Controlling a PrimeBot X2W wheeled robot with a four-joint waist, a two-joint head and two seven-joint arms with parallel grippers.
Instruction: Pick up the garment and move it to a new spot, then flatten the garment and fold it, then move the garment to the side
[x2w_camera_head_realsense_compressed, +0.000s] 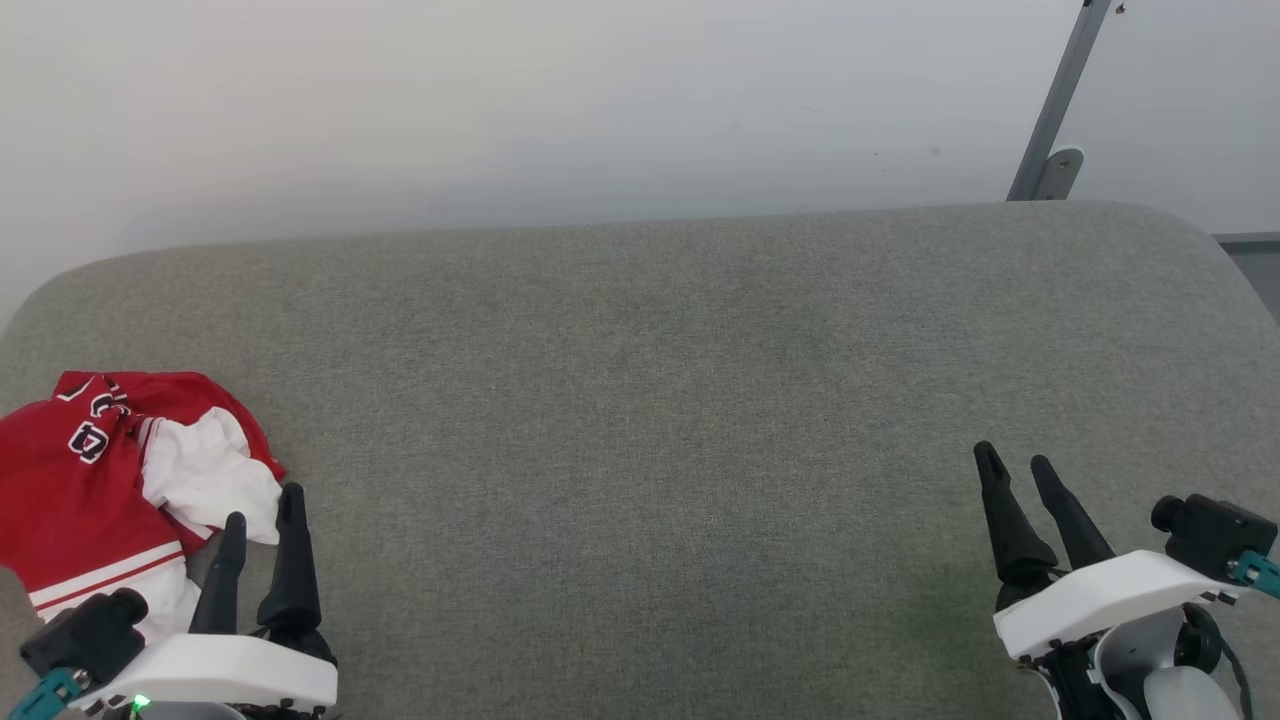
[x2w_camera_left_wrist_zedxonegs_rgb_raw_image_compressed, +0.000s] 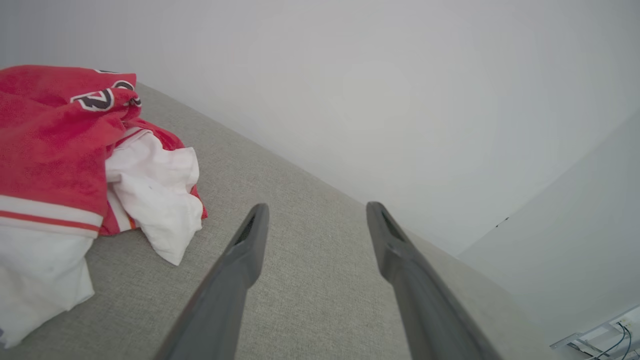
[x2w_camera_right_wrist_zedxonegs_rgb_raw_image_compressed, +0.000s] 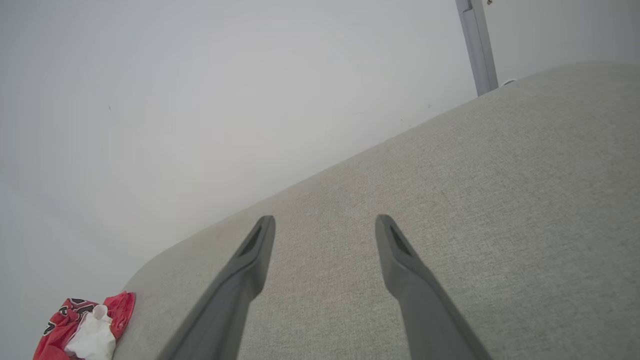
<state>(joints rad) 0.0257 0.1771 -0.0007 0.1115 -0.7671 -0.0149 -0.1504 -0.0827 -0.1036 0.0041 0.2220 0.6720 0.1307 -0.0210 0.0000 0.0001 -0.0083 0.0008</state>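
Head view: garment (x2w_camera_head_realsense_compressed: 70, 490) crumpled at near-left corner of pad (x2w_camera_head_realsense_compressed: 640, 400), soft, light, will likely drape; left gripper (x2w_camera_head_realsense_compressed: 263, 505) beside it and right gripper (x2w_camera_head_realsense_compressed: 1013, 456) both wide open, empty; pinch a raised red fold

There is one crumpled red-and-white garment (x2w_camera_head_realsense_compressed: 80, 490), one grey fabric-covered desk (x2w_camera_head_realsense_compressed: 640, 400), one grey metal strut (x2w_camera_head_realsense_compressed: 1060, 100), and two tools, the left tool (x2w_camera_head_realsense_compressed: 263, 503) and the right tool (x2w_camera_head_realsense_compressed: 1012, 454), each with two dark fingers (x2w_camera_head_realsense_compressed: 290, 570).

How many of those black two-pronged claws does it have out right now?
2: the left gripper at lower left beside the crumpled garment, the right gripper at lower right, both open.
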